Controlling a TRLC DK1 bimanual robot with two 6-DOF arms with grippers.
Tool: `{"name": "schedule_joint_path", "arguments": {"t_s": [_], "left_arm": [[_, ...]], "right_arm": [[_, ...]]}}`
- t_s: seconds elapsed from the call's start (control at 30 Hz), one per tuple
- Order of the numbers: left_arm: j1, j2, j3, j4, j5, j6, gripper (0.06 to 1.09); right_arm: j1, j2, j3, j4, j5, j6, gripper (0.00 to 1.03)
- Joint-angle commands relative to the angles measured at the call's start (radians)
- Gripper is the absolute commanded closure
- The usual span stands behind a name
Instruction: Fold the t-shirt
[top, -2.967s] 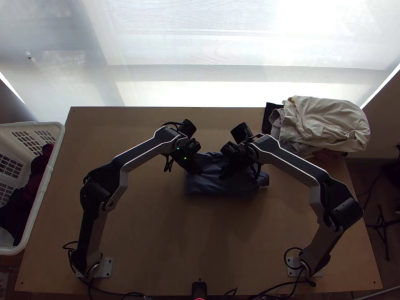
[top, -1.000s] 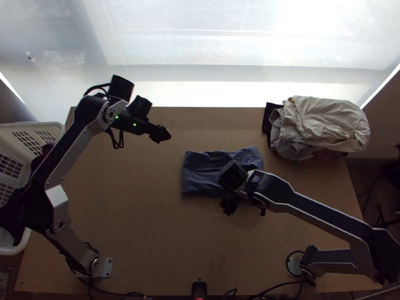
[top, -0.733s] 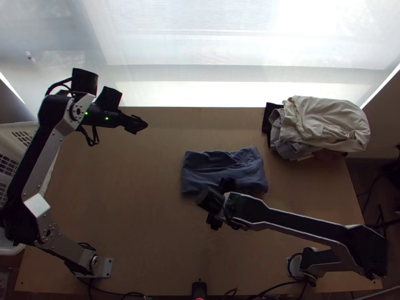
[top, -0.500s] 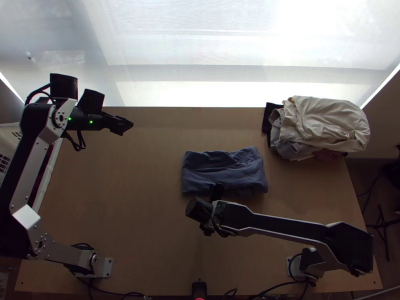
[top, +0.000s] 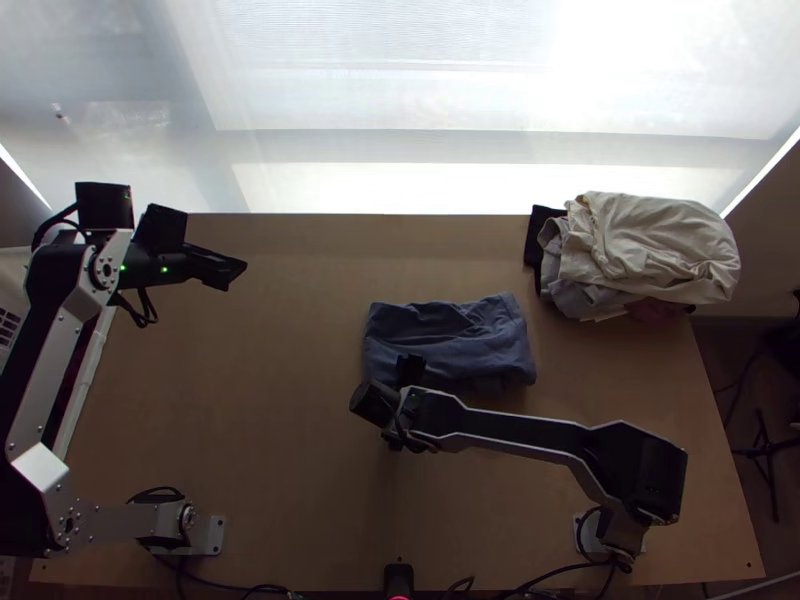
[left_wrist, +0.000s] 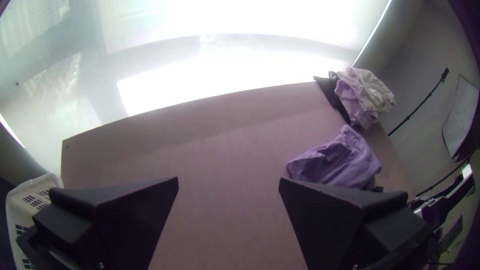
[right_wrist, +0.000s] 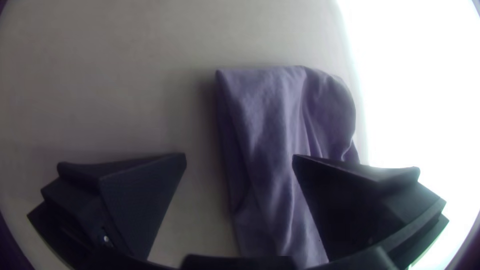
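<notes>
Counted: one blue t-shirt (top: 455, 335), folded, mid-tabletop (top: 270, 430); two open end effectors: left (top: 230, 272) over far-left area, right (top: 402, 407) at t-shirt's near edge. One clothes pile (top: 650, 245), far-right corner; one basket (left_wrist: 35, 182), left edge. Bare wood left of t-shirt.
</notes>
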Motion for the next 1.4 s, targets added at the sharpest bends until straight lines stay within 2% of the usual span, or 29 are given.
{"name": "schedule_joint_path", "arguments": {"t_s": [0.0,0.43,0.7,0.77,0.9,1.03,1.07,1.23,1.37], "left_arm": [[0.018,-0.032,-0.071,0.042,0.002,0.004,0.10],[0.021,-0.041,-0.074,0.059,0.012,0.005,0.10],[0.032,-0.041,-0.092,0.059,0.021,0.016,0.10],[0.040,-0.043,-0.097,0.059,0.022,0.019,0.10],[0.059,-0.049,-0.101,0.059,0.031,0.030,0.10],[0.081,-0.055,-0.101,0.056,0.044,0.034,0.10],[0.082,-0.055,-0.101,0.055,0.044,0.034,0.10],[0.099,-0.057,-0.101,0.055,0.045,0.036,0.10],[0.121,-0.064,-0.100,0.055,0.045,0.036,0.10]], "right_arm": [[-0.045,0.064,0.033,0.066,0.024,-0.063,0.04],[-0.112,0.122,0.047,0.204,0.073,-0.218,0.04],[-0.171,0.189,0.044,0.238,0.091,-0.235,0.05],[-0.183,0.206,0.041,0.248,0.096,-0.235,0.13],[-0.192,0.208,0.039,0.281,0.098,-0.234,0.40],[-0.183,0.183,0.053,0.302,0.096,-0.241,0.91],[-0.183,0.186,0.053,0.311,0.096,-0.243,0.99],[-0.206,0.176,0.047,0.373,0.098,-0.232,1.00],[-0.234,0.064,0.090,0.485,0.105,-0.274,1.00]]}}
